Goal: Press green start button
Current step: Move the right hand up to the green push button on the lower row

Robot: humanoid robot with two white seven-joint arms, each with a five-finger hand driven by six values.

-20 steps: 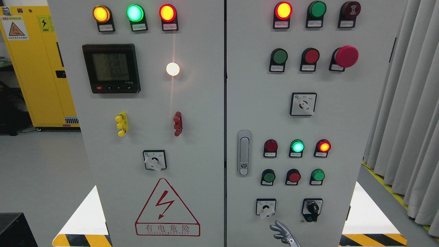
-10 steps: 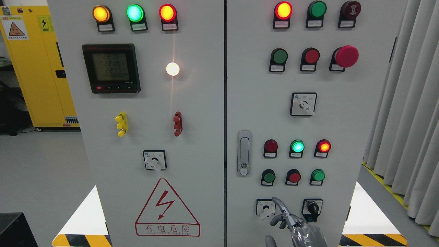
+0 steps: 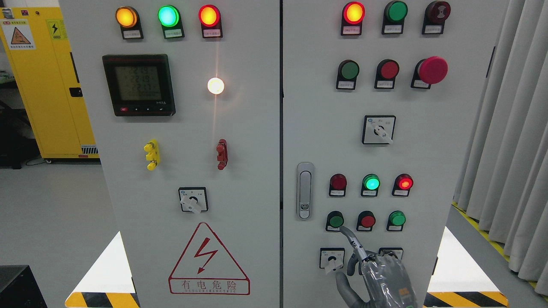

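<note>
1 right hand (image 3: pixel 381 273) at bottom right, index finger (image 3: pixel 349 236) extended just below dark green start button (image 3: pixel 336 220), other fingers curled, holding nothing. Risk: drifting sideways onto neighbouring red button (image 3: pixel 367 220), or knuckles bumping selector switch (image 3: pixel 332 258) below.

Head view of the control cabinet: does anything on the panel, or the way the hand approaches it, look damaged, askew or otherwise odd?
Nothing stands out. The cabinet doors look intact, with buttons and switches seated in even rows. The right hand reaches up with its index finger extended, the tip just below the lower-left green button; contact is unclear.
</note>
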